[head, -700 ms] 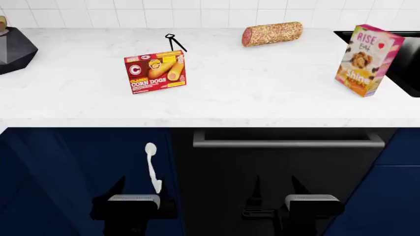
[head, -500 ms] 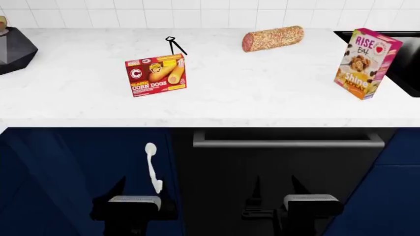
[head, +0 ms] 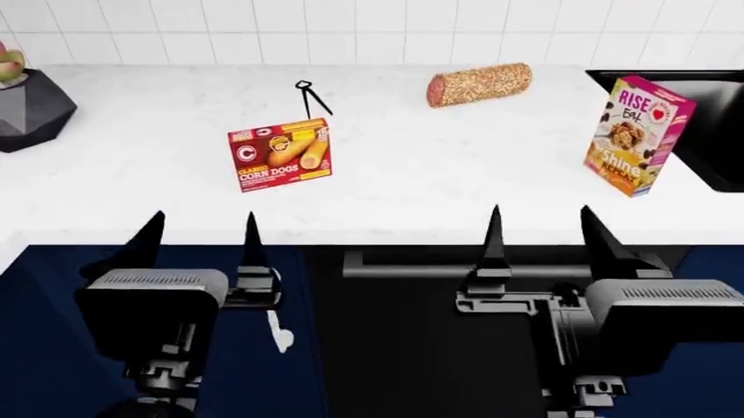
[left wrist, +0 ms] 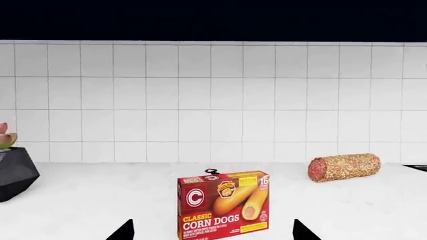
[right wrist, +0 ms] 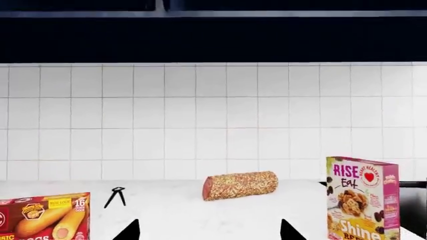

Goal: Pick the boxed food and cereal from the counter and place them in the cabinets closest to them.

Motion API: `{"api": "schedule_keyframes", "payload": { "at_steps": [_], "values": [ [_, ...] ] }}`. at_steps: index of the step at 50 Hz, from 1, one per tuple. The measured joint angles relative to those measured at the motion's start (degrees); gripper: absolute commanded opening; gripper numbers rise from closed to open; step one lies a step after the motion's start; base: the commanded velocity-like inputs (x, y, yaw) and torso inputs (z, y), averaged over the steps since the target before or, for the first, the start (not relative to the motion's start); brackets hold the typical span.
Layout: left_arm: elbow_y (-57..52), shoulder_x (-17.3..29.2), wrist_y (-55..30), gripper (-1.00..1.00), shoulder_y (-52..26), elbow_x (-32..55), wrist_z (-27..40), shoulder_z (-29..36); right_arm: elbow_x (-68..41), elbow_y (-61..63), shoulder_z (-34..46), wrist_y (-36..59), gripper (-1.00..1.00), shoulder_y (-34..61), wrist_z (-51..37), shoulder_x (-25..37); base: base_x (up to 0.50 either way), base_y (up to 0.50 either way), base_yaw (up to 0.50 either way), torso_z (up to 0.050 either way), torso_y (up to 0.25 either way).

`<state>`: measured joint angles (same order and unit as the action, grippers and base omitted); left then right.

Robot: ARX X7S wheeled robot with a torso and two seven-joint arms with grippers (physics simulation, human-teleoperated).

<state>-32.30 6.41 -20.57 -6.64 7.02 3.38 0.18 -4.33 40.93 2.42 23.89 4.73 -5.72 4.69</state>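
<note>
Left wrist view: corn dog box (left wrist: 223, 206) stood upright on the counter (left wrist: 100, 200), dead ahead of my left gripper (left wrist: 212, 232), broad face toward it; fingers apart, nothing held.

Head view: my left gripper (head: 198, 239) hovered at the counter's front edge, just short of the box; my right gripper (head: 541, 233), fingers apart and empty, sat nearer the cereal box (head: 637, 135), upright by the counter's right end.

Right wrist view: cereal box lay ahead, off to one side.

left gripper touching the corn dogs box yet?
Apart. Head view: the open left gripper sits at the counter front edge, bare marble between it and the corn dogs box.
</note>
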Motion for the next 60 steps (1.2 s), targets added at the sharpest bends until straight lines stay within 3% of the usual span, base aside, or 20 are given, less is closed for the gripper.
{"api": "schedule_keyframes", "payload": {
  "at_steps": [8,26,56,60],
  "values": [
    [-9.5,2.0,-6.8,1.0,-2.8,1.9,0.7,-0.9,-2.2,8.8,-0.7,7.2,1.0,3.6,-0.4,1.5,0.0,0.02,0.0,0.044,0.0],
    [-17.7,5.2,-13.0,1.0,-4.9,1.2,2.3,0.5,-4.9,16.8,0.2,15.3,1.0,6.5,-1.8,3.9,0.21,0.5,0.0,0.0,0.0],
    [-18.4,6.6,-15.4,1.0,-5.7,0.9,4.0,2.2,-7.7,18.6,5.2,13.1,1.0,6.8,-7.6,10.9,0.45,0.06,0.0,0.0,0.001],
    [-18.6,6.7,-15.5,1.0,-5.7,1.1,4.2,2.2,-15.2,18.7,9.9,11.9,1.0,11.2,-15.6,18.6,0.0,0.0,0.0,0.0,0.0]
  ]
}}
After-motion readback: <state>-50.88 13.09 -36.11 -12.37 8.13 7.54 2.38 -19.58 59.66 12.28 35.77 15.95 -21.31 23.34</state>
